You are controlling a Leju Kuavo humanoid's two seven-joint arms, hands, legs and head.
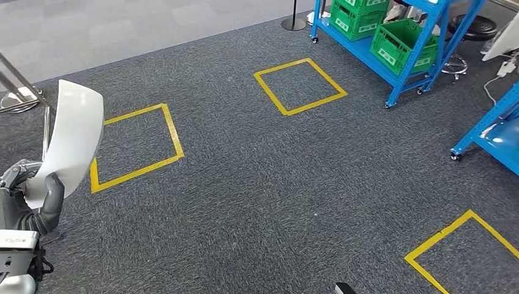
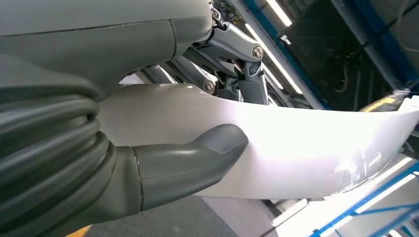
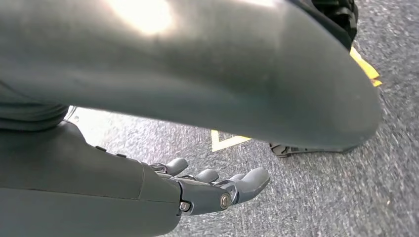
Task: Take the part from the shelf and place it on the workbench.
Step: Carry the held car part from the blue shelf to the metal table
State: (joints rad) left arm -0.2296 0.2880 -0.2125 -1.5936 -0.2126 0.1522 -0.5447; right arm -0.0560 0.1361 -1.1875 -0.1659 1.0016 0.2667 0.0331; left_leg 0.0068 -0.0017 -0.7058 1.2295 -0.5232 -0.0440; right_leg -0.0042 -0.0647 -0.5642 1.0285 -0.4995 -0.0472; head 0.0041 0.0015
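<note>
A curved white panel, the part (image 1: 70, 138), stands upright at the far left of the head view. My left hand (image 1: 38, 195) grips its lower end, the thumb pressed against its face. In the left wrist view the grey thumb (image 2: 190, 158) lies across the white part (image 2: 306, 143), with the darker fingers behind it. My right hand (image 3: 212, 187) hangs above the carpet with its fingers stretched out and nothing in them.
Dark grey carpet carries yellow tape squares (image 1: 300, 86), (image 1: 138, 147), (image 1: 462, 248). A blue wheeled shelf (image 1: 398, 67) with green crates (image 1: 404, 43) stands at the top right. Another blue rack (image 1: 489, 131) is at the right edge. A metal stand (image 1: 18, 92) is at the far left.
</note>
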